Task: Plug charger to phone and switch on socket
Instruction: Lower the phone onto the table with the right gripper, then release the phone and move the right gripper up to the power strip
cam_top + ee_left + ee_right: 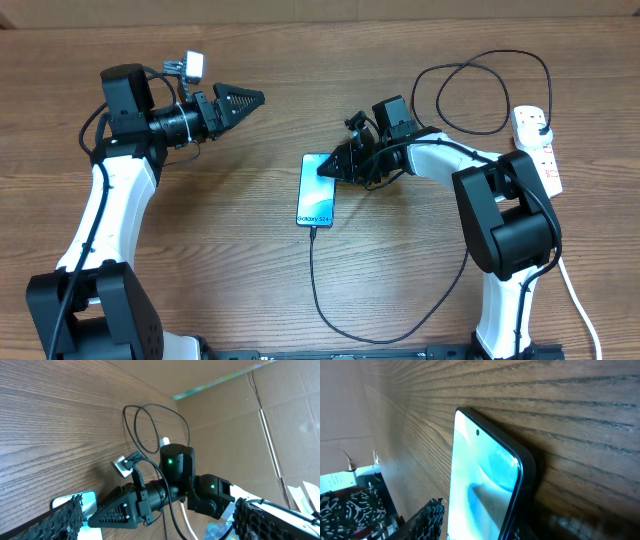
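Observation:
The phone [314,198] lies flat mid-table with its blue-teal screen lit. The charger [312,268], a thin black cable, has its tip in the phone's near end. It loops along the front edge, rises past my right arm and coils at the back, ending at its black plug [535,121] on the white socket [547,162]. My right gripper [325,172] is at the phone's far right corner, partly open. My left gripper [248,99] hovers open and empty to the far left. In its view [160,525] the phone [87,501] shows.
The socket's thick white cord [577,292] runs down the right edge toward the front. The cable's coil [480,95] lies behind my right arm. Cardboard walls [280,420] stand past the table's far side.

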Robot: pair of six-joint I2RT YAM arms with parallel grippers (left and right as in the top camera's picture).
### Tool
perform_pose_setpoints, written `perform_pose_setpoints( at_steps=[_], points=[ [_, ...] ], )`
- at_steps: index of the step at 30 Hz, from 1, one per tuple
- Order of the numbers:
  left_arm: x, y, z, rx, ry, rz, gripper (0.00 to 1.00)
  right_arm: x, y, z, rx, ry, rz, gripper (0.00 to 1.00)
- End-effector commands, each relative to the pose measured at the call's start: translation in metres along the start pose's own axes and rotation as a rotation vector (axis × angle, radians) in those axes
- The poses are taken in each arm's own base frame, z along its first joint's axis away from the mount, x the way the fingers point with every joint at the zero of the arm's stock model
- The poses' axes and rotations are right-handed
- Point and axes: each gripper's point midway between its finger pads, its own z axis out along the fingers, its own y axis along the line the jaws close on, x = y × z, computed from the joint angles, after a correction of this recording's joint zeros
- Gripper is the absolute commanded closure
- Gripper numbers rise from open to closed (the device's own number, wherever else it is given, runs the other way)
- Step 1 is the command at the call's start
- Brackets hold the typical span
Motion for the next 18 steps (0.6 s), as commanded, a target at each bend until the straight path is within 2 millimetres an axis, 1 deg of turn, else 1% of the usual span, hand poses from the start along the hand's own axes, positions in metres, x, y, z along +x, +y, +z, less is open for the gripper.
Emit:
perform_pose_setpoints(
  at_steps=[1,4,6,8,10,18],
  points=[
    [-0.0044,-0.0090,-0.0023,0.002,-0.013,0.043,0.00,0.0041,-0.0432,0.0047,0.171,-0.019,0.052,0.56],
    [-0.0044,-0.0090,-0.0023,0.002,-0.013,0.043,0.00,0.0047,-0.0435,0.0046,0.172,-0.018,0.054,0.55],
    [-0.0043,-0.0089,-0.0023,0.002,-0.012,0.043,0.00,0.0047,-0.0436,0.0045,0.172,-0.018,0.054,0.49],
    [-0.0044,-0.0090,-0.0023,0.002,-0.013,0.043,0.00,0.0049,-0.0449,0.0043,0.180,-0.018,0.057,0.39],
    [-0.0044,-0.0090,-0.0023,0.002,-0.013,0.043,0.00,0.0053,-0.0492,0.0034,0.203,-0.022,0.073,0.34],
    [-0.0044,-0.0090,-0.0023,0.002,-0.013,0.043,0.00,0.0072,-0.0516,0.0028,0.217,-0.017,0.089,0.32]
  ],
)
